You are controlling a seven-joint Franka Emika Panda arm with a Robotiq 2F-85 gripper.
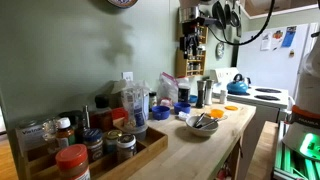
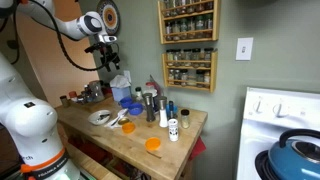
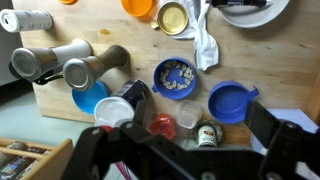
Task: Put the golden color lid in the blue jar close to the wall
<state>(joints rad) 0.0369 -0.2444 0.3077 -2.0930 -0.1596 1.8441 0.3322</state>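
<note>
In the wrist view the golden lid (image 3: 173, 17) lies flat on the wooden counter next to a white cloth. A deep blue jar (image 3: 230, 102) stands open and empty on the wall side. A second blue jar (image 3: 175, 78) holds nuts. My gripper (image 3: 200, 118) is open and empty, high above the counter, over a small clear cup and a small spice jar between the blue jars. In both exterior views the gripper (image 1: 190, 47) (image 2: 103, 62) hangs well above the clutter of blue jars (image 1: 160, 113) (image 2: 130, 104).
A white bowl (image 3: 250, 10) (image 1: 201, 123) with utensils sits near the counter's front edge. An orange lid (image 3: 140, 6) (image 2: 152, 144) lies nearby. Metal grinders (image 3: 70, 62), clear jars and a wooden spice tray (image 1: 100, 150) crowd the wall side. A stove (image 1: 262, 97) adjoins the counter.
</note>
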